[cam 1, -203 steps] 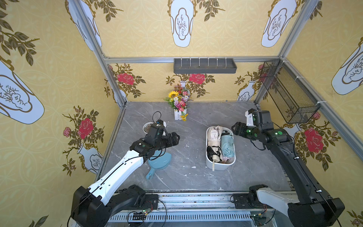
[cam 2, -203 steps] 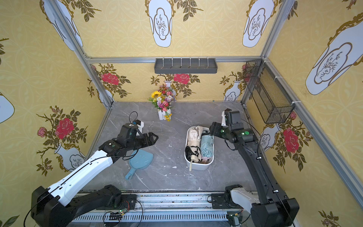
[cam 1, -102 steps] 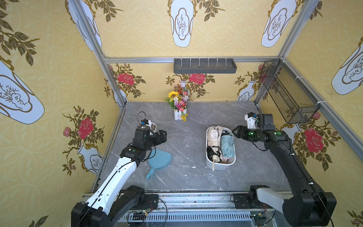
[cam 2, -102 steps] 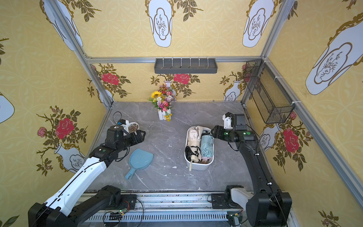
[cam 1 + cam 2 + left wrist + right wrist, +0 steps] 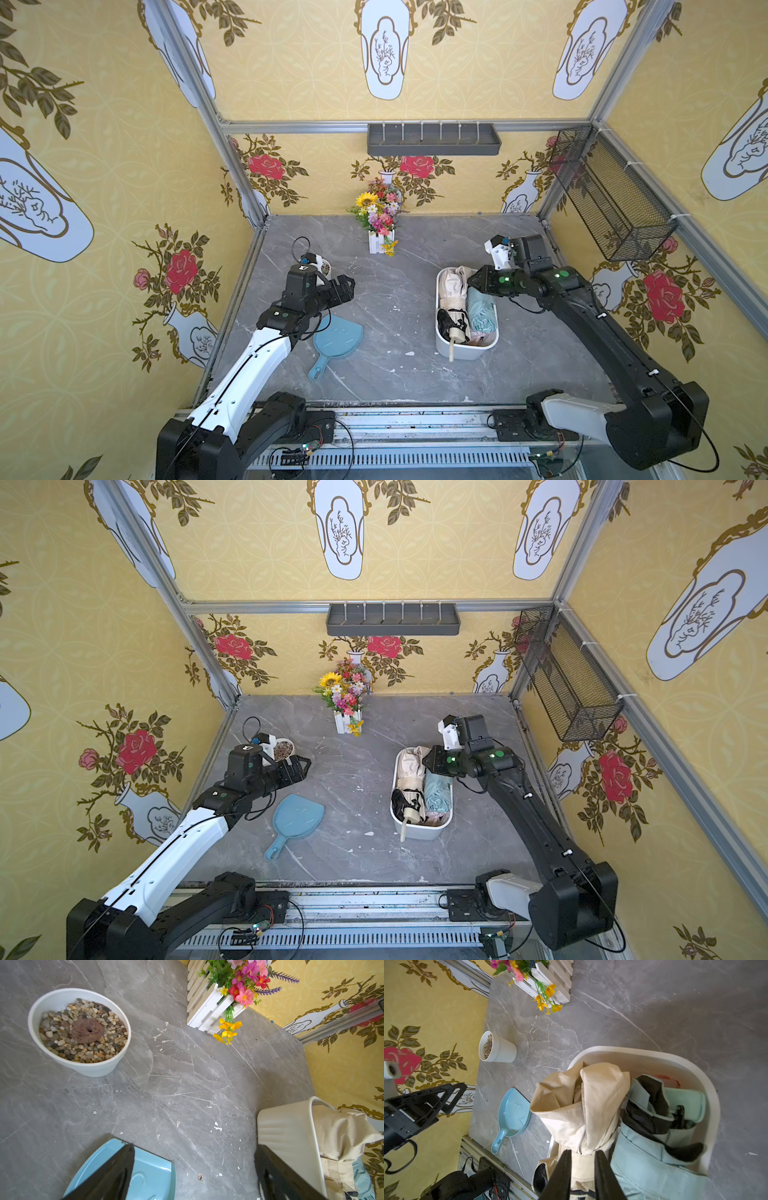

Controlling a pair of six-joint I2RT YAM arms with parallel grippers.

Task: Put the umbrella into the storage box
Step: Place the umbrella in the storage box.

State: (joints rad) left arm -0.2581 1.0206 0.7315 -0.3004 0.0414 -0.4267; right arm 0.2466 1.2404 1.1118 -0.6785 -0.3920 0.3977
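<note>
- Right pincer [image 5: 583,1152] has narrowed to almost together over the cream folded fabric umbrella [image 5: 591,1105]; gripping or not, cannot tell.
- Umbrella lies inside the white oblong plastic storage box [image 5: 465,354], handle poking over the rim; placing looks done.
- Left pincer [image 5: 194,1147] wide apart, empty.

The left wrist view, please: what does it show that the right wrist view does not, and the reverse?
Only the left wrist view shows the brown disc among the pebbles in the white pot. Only the right wrist view shows the right gripper, at the beige umbrella, and the front rail. Both show the pot, the storage box, the beige umbrella, the blue dustpan and the flower box.
</note>
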